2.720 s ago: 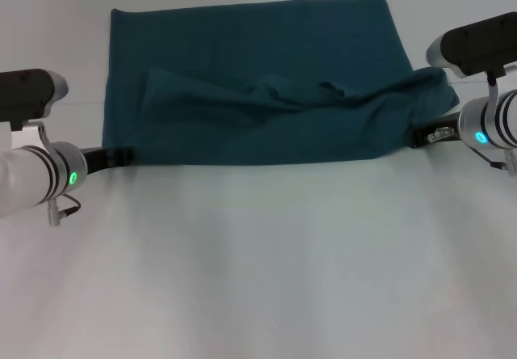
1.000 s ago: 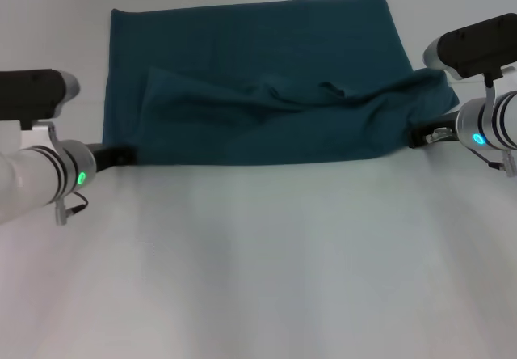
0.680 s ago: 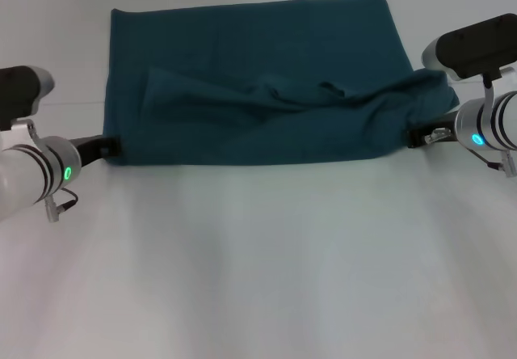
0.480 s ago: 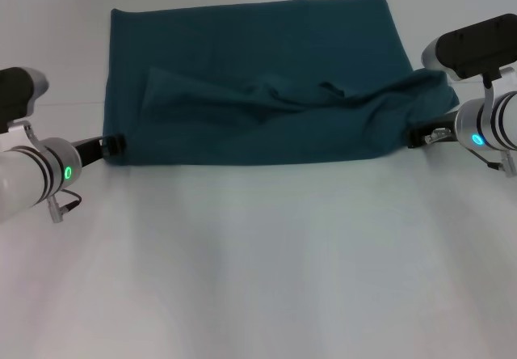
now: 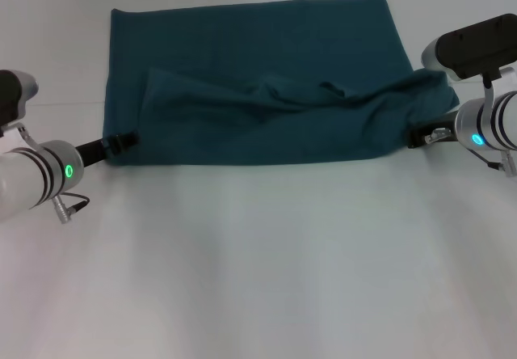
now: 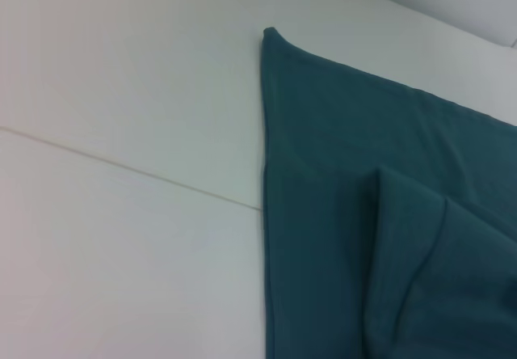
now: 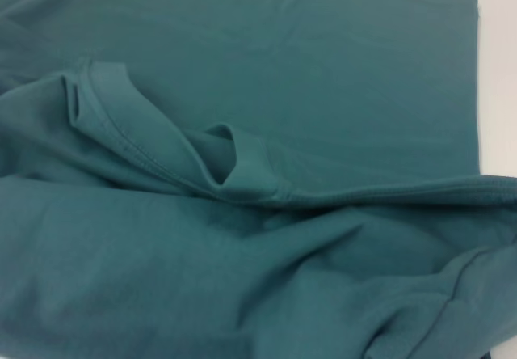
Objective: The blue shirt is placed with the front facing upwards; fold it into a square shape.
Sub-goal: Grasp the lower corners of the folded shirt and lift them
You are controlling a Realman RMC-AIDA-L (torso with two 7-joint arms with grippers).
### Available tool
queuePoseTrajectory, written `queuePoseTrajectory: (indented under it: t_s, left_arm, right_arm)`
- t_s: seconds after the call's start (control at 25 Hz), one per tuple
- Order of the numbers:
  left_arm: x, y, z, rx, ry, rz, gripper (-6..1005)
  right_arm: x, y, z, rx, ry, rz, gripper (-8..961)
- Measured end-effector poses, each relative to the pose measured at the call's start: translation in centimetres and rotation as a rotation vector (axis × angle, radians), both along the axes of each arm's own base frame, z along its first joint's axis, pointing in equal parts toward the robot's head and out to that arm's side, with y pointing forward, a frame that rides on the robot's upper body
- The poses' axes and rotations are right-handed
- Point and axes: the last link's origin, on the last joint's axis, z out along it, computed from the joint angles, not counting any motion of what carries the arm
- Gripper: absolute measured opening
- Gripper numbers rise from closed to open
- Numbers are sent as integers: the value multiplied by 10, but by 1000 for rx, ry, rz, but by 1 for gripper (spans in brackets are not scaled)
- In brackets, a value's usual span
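Observation:
The blue shirt [image 5: 258, 60] lies across the far half of the white table, its near part folded over in a wrinkled layer [image 5: 275, 120]. No lettering or label shows. My left gripper [image 5: 121, 142] is low at the shirt's near left corner. My right gripper [image 5: 418, 137] is at the near right edge, shut on the fabric, which bulges up [image 5: 432, 88] beside it. The left wrist view shows the shirt's flat left edge [image 6: 323, 173]. The right wrist view shows bunched cloth and the ribbed collar [image 7: 234, 165].
The white table [image 5: 258, 262] stretches bare in front of the shirt. A thin seam line crosses the table left of the shirt [image 6: 121, 169]. My two forearms [image 5: 32, 177] [image 5: 489, 124] flank the shirt at the picture's sides.
My left gripper drew back to the left from the shirt's near left corner, then came back to that corner a little higher. The right arm and the shirt have stayed still.

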Motion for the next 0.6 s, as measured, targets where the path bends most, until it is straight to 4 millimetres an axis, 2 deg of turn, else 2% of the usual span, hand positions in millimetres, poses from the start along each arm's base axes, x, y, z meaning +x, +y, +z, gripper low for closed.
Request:
queuePoseTrajectory:
  t_s: [0.12,0.52,0.6]
  left_arm:
    - [0,0,-1,-2,-20,10,809]
    - [5,0,-5,-11,-48,14,904]
    - [6,-1,-6,-15,-50,15,897]
  right_arm:
    - [0,0,0,-1,-1,1,24]
    - [-1,0,-1,-5,-7,6,25]
    - [-1,0,-1,-5,-7,8,25]
